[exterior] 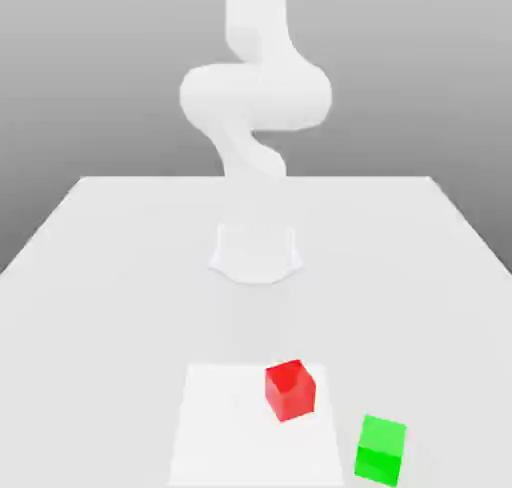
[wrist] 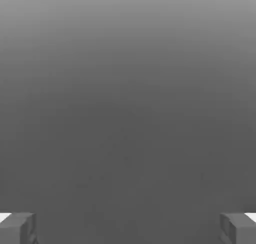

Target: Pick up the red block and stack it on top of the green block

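Note:
The red block [exterior: 290, 390] is a small glossy cube resting on the white table [exterior: 110, 276], toward the near edge in the exterior view. The green block [exterior: 381, 449], about the same size, stands apart from it, nearer and to the exterior view's right. In the hand view my gripper [wrist: 128, 229] is open: its two grey fingertips [wrist: 18, 228] stand far apart with nothing between them, facing a plain grey background.
The arm's white base [exterior: 256, 252] sits mid-table behind the blocks, and its links [exterior: 256, 96] rise above it. A paler square patch [exterior: 215, 431] lies on the table under the red block.

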Action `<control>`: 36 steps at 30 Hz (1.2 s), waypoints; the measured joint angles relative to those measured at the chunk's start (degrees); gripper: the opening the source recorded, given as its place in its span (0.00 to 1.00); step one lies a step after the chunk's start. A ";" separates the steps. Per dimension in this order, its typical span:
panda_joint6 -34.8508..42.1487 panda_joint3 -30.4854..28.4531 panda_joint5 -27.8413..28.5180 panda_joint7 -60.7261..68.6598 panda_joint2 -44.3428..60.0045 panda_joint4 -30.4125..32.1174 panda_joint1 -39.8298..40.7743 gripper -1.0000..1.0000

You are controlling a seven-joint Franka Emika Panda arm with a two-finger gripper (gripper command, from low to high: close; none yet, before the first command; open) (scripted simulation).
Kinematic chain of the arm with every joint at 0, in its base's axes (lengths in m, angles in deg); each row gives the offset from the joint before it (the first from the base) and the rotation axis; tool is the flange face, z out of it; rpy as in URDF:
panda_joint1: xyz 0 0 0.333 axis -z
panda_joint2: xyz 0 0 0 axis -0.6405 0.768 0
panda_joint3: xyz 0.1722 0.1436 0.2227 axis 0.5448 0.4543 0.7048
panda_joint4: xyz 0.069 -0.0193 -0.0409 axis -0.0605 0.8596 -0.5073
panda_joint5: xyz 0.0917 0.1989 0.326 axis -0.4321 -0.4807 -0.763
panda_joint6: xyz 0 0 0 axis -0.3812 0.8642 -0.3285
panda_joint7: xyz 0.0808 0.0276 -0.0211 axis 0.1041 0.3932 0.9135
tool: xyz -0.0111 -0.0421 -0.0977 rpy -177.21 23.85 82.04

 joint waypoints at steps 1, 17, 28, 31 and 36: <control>-1.37 0.39 0.59 0.43 2.27 1.37 -0.03 0.50; -22.13 1.72 1.73 12.57 36.50 22.03 -2.72 0.50; -36.46 0.59 0.68 15.14 54.39 23.15 -4.64 0.00; -36.41 0.61 0.81 15.01 54.39 23.15 -4.65 0.00; -32.47 1.27 -0.20 15.69 49.73 23.77 -4.19 0.00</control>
